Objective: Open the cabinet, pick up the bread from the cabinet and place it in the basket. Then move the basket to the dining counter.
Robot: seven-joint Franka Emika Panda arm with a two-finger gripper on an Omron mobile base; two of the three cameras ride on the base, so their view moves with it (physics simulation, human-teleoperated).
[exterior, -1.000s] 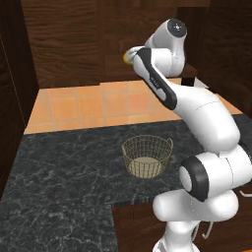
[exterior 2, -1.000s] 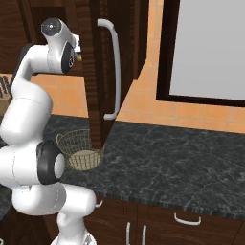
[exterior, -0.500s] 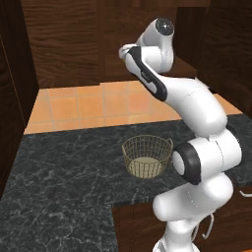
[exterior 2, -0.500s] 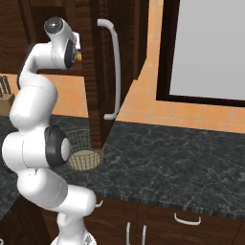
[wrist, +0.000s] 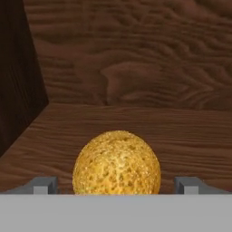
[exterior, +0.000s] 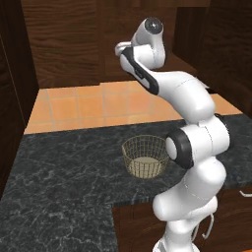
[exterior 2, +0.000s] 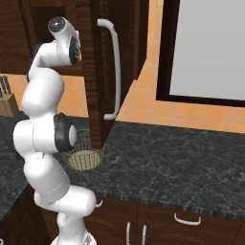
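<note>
One bread (wrist: pixel 117 163) between two spread jaws.

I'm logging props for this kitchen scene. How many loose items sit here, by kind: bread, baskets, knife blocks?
Bread: 1, on the cabinet shelf between the open jaws
Basket: 1, on the black counter
Knife block: 1, at the counter's left end
Total: 3

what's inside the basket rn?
Through the basket mesh just its pale flat base shows; no bread. The bread sits on the cabinet shelf. The arm covers the basket's right rim.
</note>
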